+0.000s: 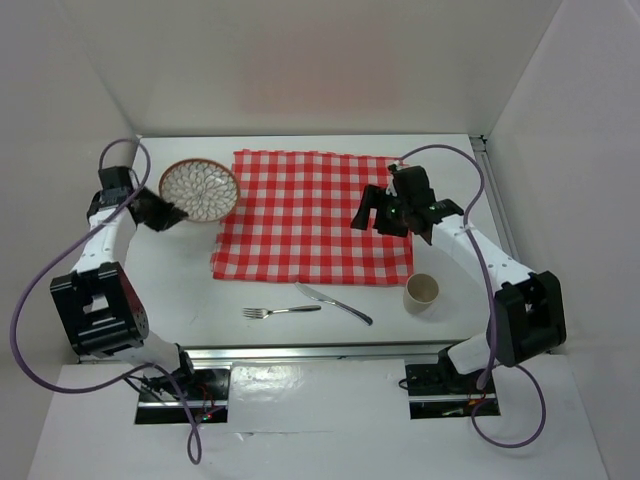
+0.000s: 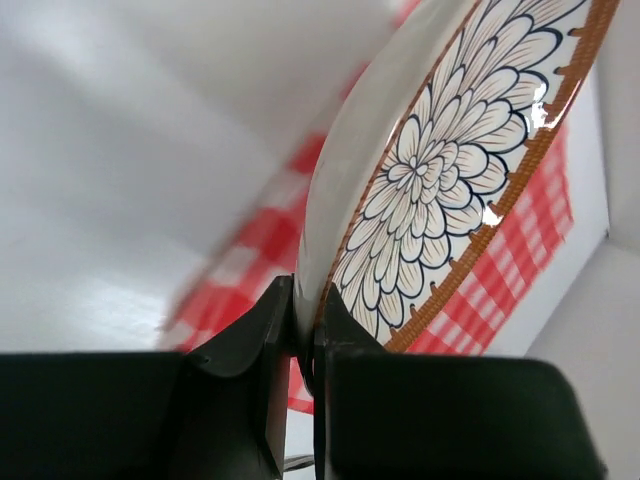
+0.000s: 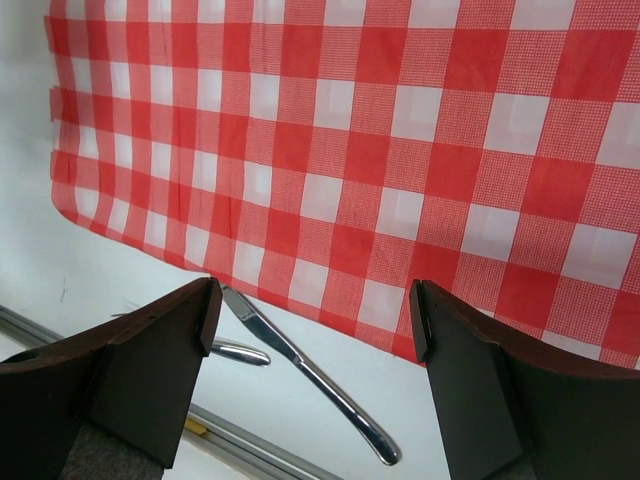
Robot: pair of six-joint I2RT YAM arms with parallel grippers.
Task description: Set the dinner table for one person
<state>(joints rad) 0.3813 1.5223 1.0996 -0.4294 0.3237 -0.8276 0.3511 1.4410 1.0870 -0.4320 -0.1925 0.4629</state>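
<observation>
**Left tool clamps plate rim; right tool released over the cloth**

The left tool (image 1: 174,214) is clenched on the near-left rim of the plate (image 1: 200,190). In the left wrist view its two dark fingers (image 2: 250,350) pinch the plate's edge between them. The plate is round, with a brown rim band and a dark-outlined petal pattern. That patterned face (image 2: 450,170) shows in full, with only its own decoration on it. From above, the plate appears at the far left corner of the red-and-white checked cloth (image 1: 315,215), its right edge at the cloth's border. It is tipped up and held clear of the worktop.

The right tool (image 1: 368,212) hangs over the right part of the cloth with its jaws spread wide. The checked fabric (image 3: 400,130), the knife and some white worktop show between them.

The white worktop (image 1: 200,280) carries everything but the plate, and the cloth is spread across its middle and far part. On the bare strip near the arms lie a fork (image 1: 280,311) and a knife (image 1: 335,304). The knife is angled, with its blade tip close to the cloth's near edge. A pale cup (image 1: 422,292) stands upright just off the cloth's near right corner. Its mouth faces up and only its own inner wall is visible.
</observation>
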